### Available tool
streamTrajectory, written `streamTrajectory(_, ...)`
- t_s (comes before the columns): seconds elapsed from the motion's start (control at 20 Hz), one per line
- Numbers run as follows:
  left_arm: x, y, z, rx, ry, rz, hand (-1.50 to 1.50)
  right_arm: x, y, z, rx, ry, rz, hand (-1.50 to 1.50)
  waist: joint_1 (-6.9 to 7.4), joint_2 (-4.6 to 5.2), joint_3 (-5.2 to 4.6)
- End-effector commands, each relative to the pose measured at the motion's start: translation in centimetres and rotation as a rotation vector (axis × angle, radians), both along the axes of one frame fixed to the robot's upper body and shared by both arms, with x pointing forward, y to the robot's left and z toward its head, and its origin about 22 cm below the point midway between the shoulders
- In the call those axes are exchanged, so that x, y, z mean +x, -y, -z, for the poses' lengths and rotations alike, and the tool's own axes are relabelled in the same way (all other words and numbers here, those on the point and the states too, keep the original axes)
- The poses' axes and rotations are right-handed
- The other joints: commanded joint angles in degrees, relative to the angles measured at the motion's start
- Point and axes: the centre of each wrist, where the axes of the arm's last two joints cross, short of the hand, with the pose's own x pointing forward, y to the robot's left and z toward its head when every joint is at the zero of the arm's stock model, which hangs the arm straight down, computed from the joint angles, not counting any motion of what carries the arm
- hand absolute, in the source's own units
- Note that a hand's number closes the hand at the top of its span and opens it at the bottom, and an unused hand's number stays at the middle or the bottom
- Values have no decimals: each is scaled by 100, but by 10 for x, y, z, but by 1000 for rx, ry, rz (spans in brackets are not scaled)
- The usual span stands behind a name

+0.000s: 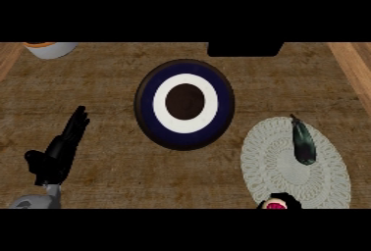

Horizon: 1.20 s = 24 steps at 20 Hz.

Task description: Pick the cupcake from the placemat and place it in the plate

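The cupcake (276,206) shows only as a pink top at the lower edge, on the near rim of the round lace placemat (272,162) at the right. A black part of my right hand (281,197) lies over and around that pink top; the rest of the hand is cut off by the edge. The plate (147,105), dark blue with a white ring and a brown centre, sits in the middle of the counter, up and left of the placemat. My left hand (58,154) rests open at the lower left, fingers pointing up, away from everything.
A dark eggplant (303,142) lies lengthwise on the placemat's right half. A grey bowl (51,49) with orange inside stands at the back left. A black block (245,48) sits at the back edge, behind the plate.
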Motion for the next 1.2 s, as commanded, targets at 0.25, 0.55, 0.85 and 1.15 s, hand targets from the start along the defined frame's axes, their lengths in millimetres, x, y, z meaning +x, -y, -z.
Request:
streamTrajectory(0.25,-8,1,9,-2,0,8,0,-55,-54,-34,-46,200,-52,150,0,40,44)
streamTrajectory(0.55,-13,-6,4,3,-5,-8,0,-53,-57,-90,-176,392,-24,150,-24,27,38)
streamTrajectory(0.85,-3,-14,-1,12,-5,5,0,-43,-73,-105,-193,478,-64,150,19,53,43)
streamTrajectory(1.15,-2,-1,-6,-3,14,22,0,-27,-75,-113,-202,492,-100,150,148,76,46)
